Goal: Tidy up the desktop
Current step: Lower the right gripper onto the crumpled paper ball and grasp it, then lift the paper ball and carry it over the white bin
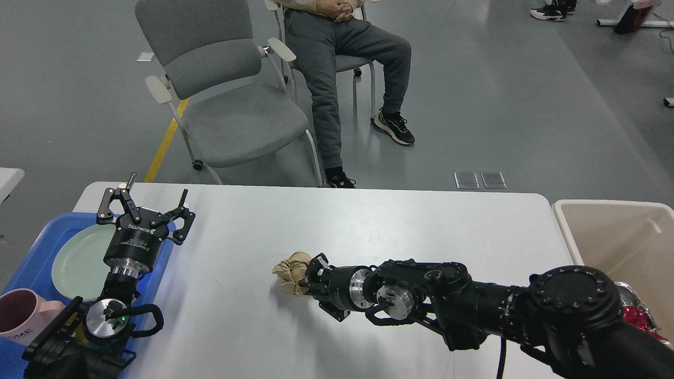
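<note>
— How far along is the tidying?

— Nearly there, I'd judge. The white desktop (368, 226) carries only one loose thing: a crumpled wad of brown paper (291, 271) near its middle. On the blue tray (37, 252) at the left edge sit a pale green plate (79, 260) and a pink mug (21, 316), so the dishes look sorted.

— And the wad?

— The right gripper (310, 276) is pressed up against it from the right, fingers seemingly closed on it, though they are dark and partly hidden, so I cannot tell for sure. Whether the paper is lifted or resting on the top is also unclear.

— The other arm?

— The left gripper (145, 202) hangs over the tray's far corner with its fingers spread wide, holding nothing.

— What's left?

— Carrying the wad to the beige bin (566, 226) just past the right edge. Something red and silvery (634, 310) already lies inside.
</note>
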